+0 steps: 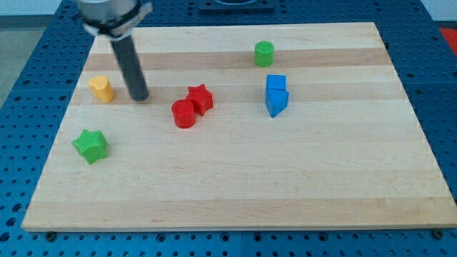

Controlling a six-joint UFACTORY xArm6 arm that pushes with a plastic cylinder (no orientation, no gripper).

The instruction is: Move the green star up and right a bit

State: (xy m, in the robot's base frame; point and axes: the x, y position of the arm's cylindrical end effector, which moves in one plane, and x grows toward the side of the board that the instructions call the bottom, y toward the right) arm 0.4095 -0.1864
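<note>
My tip [140,98] stands just right of the yellow block [102,89], well above the green star [91,145] (near the counter's [235,193] left edge). The red star [201,98] touches the red cylinder [183,113].

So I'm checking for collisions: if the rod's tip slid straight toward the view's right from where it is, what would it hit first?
Probably the red star-shaped block, right of my tip; the red cylinder sits slightly lower, likely just missed.

Arm: enters from the view's top left, blurred grey housing | Rod: straight, dark, leaning slightly toward the view's right | My tip [140,98]: down on the bench, upper left area
</note>
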